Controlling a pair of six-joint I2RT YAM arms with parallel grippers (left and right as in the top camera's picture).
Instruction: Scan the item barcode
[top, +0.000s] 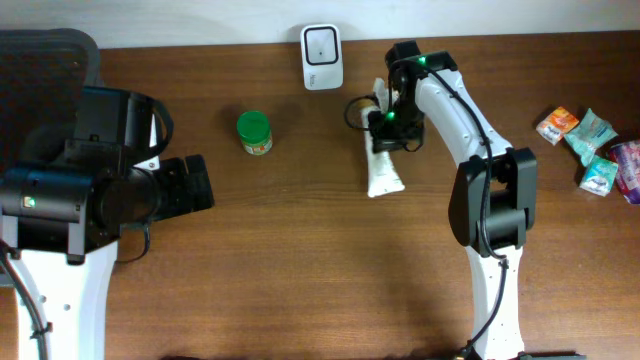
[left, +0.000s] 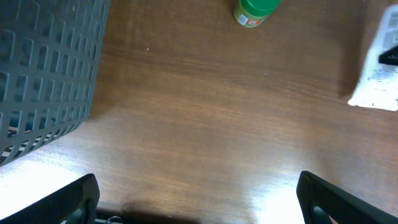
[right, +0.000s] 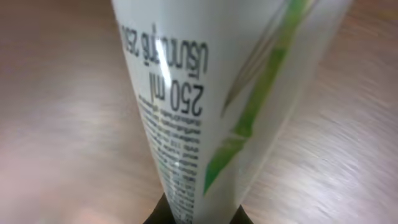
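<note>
Where the tube is: white 250 ml tube (top: 384, 178) with a green stripe, right of centre on the worktop (top: 300, 280), near the white scanner (top: 322, 57).
My right fingers (top: 388, 125): clamped tight on the tube's middle; its printed side fills my wrist view.
My left fingers (left: 339, 202): spread fully wide, holding nothing, above the wood.
Nearby: green-lidded jar (top: 254, 133) left of the tube, well apart; grey basket (left: 43, 68) beside my left arm; snack packets (top: 590, 145) at the right edge.
</note>
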